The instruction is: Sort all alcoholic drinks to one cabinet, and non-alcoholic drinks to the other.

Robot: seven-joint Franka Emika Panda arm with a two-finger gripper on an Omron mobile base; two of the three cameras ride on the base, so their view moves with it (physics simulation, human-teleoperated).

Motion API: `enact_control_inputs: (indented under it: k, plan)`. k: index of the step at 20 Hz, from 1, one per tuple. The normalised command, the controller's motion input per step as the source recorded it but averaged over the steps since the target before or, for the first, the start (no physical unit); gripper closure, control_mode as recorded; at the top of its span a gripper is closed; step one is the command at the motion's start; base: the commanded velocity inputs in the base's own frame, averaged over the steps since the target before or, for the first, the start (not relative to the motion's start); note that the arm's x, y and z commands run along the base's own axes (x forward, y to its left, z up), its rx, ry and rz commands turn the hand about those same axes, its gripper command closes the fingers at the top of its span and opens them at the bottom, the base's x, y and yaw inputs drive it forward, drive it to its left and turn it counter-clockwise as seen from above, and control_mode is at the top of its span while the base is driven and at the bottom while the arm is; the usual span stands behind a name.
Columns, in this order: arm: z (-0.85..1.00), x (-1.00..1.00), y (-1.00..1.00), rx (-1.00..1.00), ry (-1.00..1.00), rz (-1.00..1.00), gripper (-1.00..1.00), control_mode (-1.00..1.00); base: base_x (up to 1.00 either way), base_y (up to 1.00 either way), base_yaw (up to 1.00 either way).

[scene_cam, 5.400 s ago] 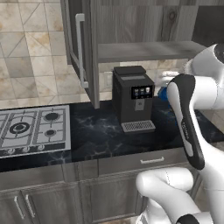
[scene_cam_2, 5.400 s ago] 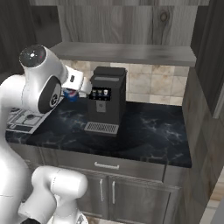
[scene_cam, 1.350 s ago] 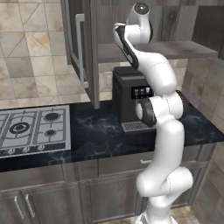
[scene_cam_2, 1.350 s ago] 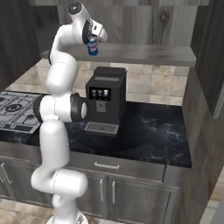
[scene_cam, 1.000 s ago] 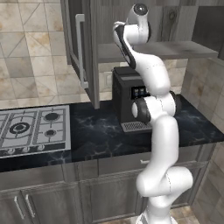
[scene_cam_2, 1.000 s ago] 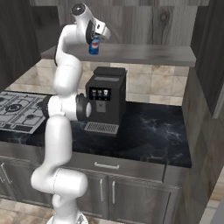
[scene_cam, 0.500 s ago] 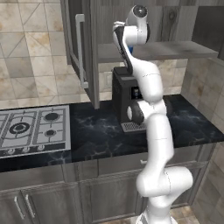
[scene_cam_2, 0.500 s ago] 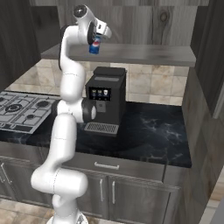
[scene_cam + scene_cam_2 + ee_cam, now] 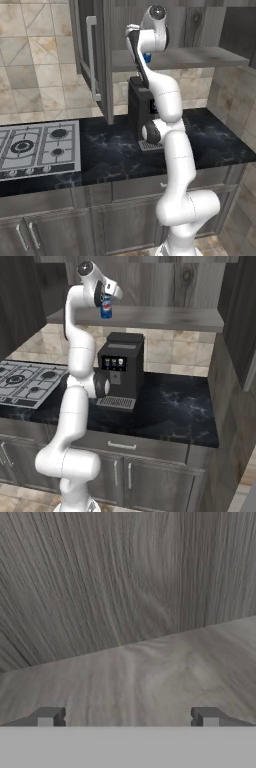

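Observation:
My gripper [image 9: 106, 298] is raised high at the open wall cabinet, shut on the blue soda can [image 9: 105, 308] with its red-and-white mark. The can hangs upright just over the front left part of the cabinet's grey wood shelf [image 9: 165, 317]. From the left base view only a blue sliver of the can [image 9: 146, 57] peeks out beside the wrist. In the hand view the two fingertips [image 9: 46, 716] stand wide apart before the shelf floor and the cabinet's back wall [image 9: 115, 577]; the can itself is hidden there. The bottles and the carton are out of view.
The cabinet's door [image 9: 100, 60] with its pale bar handle [image 9: 91, 57] stands open to the left of the arm. A black coffee machine [image 9: 121, 368] sits on the dark counter [image 9: 170, 406] right under the shelf. A gas hob [image 9: 37, 147] lies to the left.
The arm has carried the can from low beside the coffee machine up to shelf height. In the last second the hand and can shifted a little further over the shelf.

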Motion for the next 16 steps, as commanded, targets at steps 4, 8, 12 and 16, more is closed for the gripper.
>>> enact_control_inputs:
  k: [4, 8, 12, 16]
  plan:
    - [-0.13, 0.0, 0.01, 0.0, 0.0, 0.0, -1.0, -1.0, 0.0, 0.0, 0.0]
    - [-0.01, -0.13, 0.0, 0.0, 0.0, 0.0, -1.0, -1.0, 0.0, 0.0, 0.0]
    - [0.0, -0.15, 0.0, 0.0, 0.0, 0.0, -1.0, -1.0, 0.0, 0.0, 0.0]
    - [-0.04, -0.01, 0.0, 0.0, 0.0, 0.0, -1.0, -1.0, 0.0, 0.0, 0.0]
